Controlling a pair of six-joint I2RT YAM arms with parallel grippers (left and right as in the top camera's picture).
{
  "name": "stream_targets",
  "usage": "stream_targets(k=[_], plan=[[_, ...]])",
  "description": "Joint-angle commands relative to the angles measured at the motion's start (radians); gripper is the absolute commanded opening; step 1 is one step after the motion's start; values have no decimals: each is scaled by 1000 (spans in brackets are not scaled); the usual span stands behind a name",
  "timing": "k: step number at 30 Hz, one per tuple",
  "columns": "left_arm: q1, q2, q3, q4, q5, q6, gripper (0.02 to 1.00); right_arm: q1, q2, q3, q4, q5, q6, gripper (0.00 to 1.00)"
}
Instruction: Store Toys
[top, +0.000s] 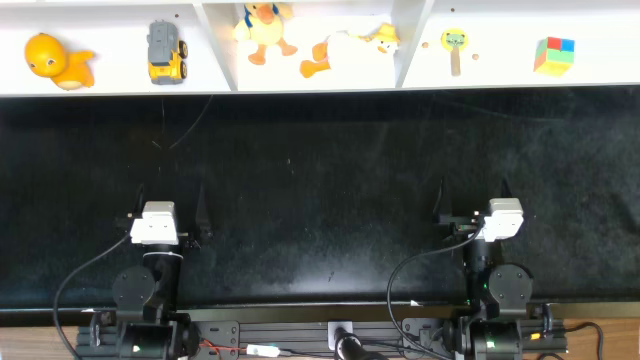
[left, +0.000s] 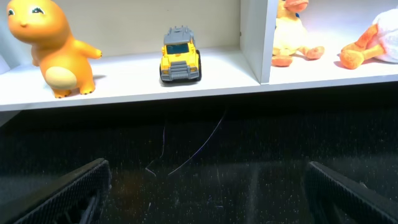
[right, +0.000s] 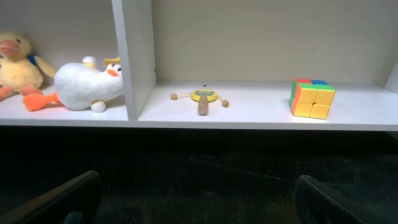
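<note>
Currently, the left gripper (top: 170, 207), at 9 o'clock, is released and empty. Stored on the shelf (top: 120, 80) at 12 o'clock are:

- orange figure (top: 58, 60)
- truck (top: 166, 52)
- yellow plush duck (top: 265, 28)
- white plush duck (top: 350, 48)
- rattle (top: 456, 45)
- cube (top: 554, 55)

The right gripper (top: 472, 205), at 3 o'clock, is likewise released. Risk: a forward reach could topple stored toys.

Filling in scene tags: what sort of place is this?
Probably a robotics lab bench staged as toy storage: a white compartmented shelf unit along a black matte tabletop, holding toys like a yellow plastic toy truck and a multicoloured puzzle cube.
</note>
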Motion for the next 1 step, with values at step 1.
stream_targets(k=[1], plan=[[-10, -10, -1, -2, -8, 16, 998, -1, -7, -14, 2, 4, -3, 993]])
